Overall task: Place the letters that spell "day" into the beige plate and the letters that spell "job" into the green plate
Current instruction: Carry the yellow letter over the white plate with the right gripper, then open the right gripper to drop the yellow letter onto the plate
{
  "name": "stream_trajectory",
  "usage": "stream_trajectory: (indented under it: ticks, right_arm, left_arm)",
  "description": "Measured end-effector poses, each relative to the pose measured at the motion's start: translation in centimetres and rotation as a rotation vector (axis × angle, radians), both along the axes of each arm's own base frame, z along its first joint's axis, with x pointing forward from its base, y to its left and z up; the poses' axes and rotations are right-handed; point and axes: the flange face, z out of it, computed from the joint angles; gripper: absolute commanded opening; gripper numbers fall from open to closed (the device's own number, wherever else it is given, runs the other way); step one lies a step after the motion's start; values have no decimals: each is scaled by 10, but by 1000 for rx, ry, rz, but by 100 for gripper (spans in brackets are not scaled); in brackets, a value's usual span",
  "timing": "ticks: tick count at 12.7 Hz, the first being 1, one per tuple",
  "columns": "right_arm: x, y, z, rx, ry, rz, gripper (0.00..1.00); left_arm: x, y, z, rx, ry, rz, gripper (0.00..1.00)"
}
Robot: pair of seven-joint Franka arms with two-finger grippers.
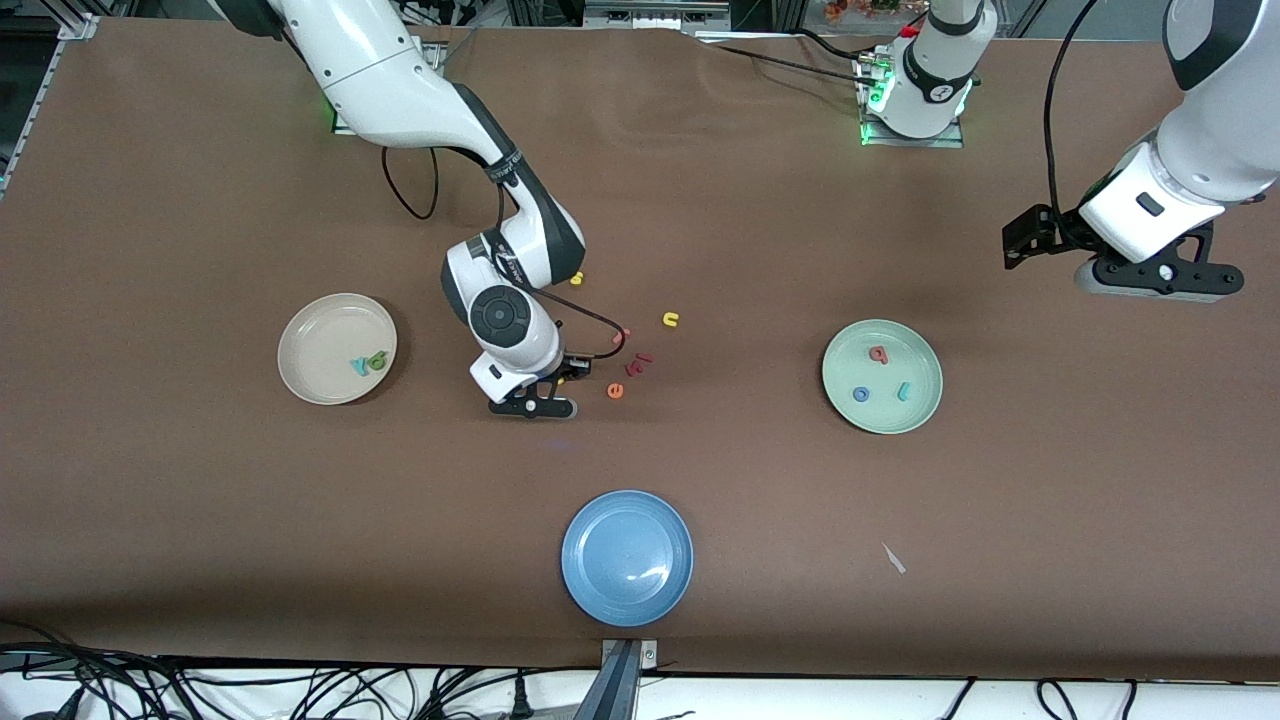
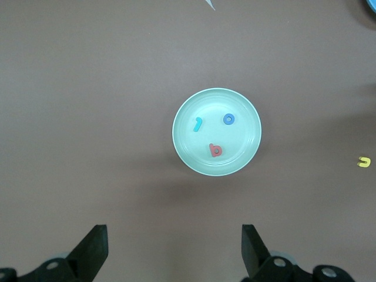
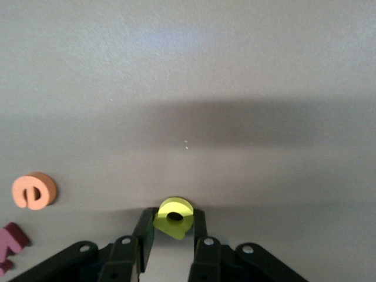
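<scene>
1. Front view: right gripper (image 1: 548,396) sits low on the bench beside the orange "e" (image 1: 615,391); two letters lie in the beige plate (image 1: 337,349).
2. Left wrist view: left gripper (image 2: 174,254) waits, fingers spread, over the green plate (image 2: 247,153) holding "job" (image 2: 215,150).
3. Right wrist view: the fingers (image 3: 144,232) pinch the yellow letter (image 3: 174,218), judged the last "day" piece.

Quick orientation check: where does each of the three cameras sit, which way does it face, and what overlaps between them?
Front view: high across the table, facing both arm bases; shows both arms, the beige plate, the blue plate, and loose letters.
Left wrist view: on the raised left arm, looking straight down on the green plate; the open left gripper shows.
Right wrist view: low over the table; the right gripper is shut on the yellow letter, the orange e beside it.
Shared: front and left wrist views both show the green plate; front and right wrist views both show the orange e.
</scene>
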Motion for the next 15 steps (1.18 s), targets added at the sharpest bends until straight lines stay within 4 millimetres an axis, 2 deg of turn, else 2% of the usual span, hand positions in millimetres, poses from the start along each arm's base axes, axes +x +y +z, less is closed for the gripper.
stream_trajectory:
  ticks: [2, 4, 6, 9, 13, 14, 15]
  right_arm:
    - [9, -3, 21, -5, -4, -6, 21]
    - [20, -34, 49, -55, 35, -10, 21]
    - [30, -79, 72, -89, 55, 43, 20]
    - [27, -146, 87, -113, 75, 77, 21]
    - [23, -251, 93, -141, 111, 117, 21]
    - [21, -268, 92, -144, 121, 114, 22]
    - [18, -280, 89, -148, 130, 109, 28]
  left_arm:
    - [1, -1, 4, -1, -8, -2, 100]
    - [2, -1, 10, -2, -22, -2, 100]
    - [2, -2, 15, -4, -32, -2, 100]
    - [3, -1, 18, -4, -37, -2, 100]
    - [-1, -1, 17, -1, -11, -2, 100]
    - [-1, -1, 19, -1, -11, -1, 100]
    - [-1, 0, 20, -1, -11, 0, 100]
